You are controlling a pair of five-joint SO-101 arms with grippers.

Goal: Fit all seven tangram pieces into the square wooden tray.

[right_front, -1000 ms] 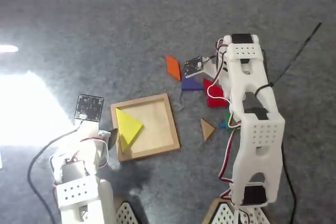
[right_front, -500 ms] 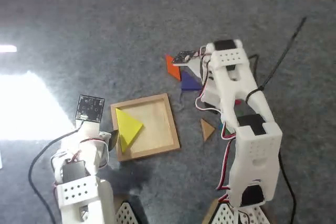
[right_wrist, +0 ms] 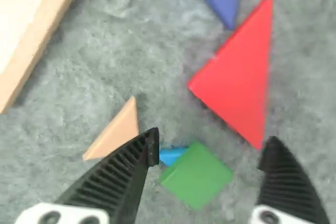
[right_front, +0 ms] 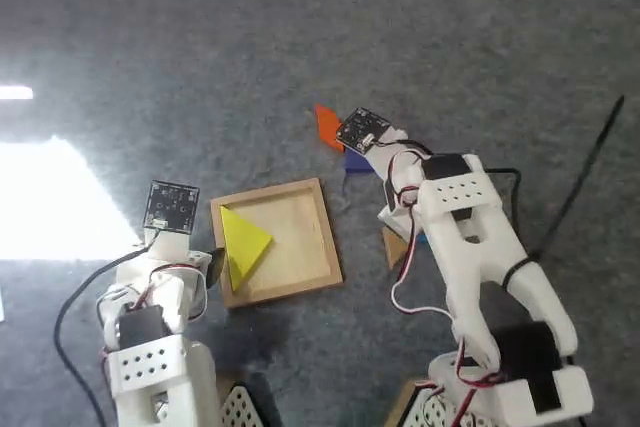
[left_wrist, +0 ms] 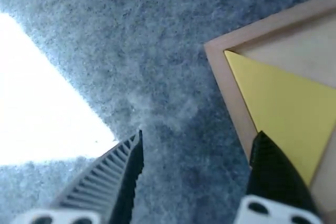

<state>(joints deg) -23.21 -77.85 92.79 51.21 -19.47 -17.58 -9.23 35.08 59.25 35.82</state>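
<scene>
Seen from above, the square wooden tray (right_front: 268, 192) lies flat on the grey desk (right_front: 480, 57). It holds a single piece, a yellow triangle (right_front: 243, 239), set against the tray side nearest the left arm (right_front: 150, 347). An orange piece (right_front: 327, 125) lies on the desk beyond the tray's far corner, well apart from it. The right arm (right_front: 470, 237) covers most of the ground on that side of the tray. A tan triangle (right_front: 392, 244) and a bit of a blue triangle (right_front: 357, 160) show at the arm's edge. The right wrist view shows what the arm hides. A red triangle (right_wrist: 239, 90) lies just beside the blue one, with a green square (right_wrist: 197, 174) and a light blue sliver (right_wrist: 170, 155) near it. The tan triangle lies between these and the tray. The right jaws stand apart above the green square, gripping nothing. In the left wrist view the left jaws are also apart and hold nothing, over bare desk just outside the tray corner where the yellow triangle's point sits.
</scene>
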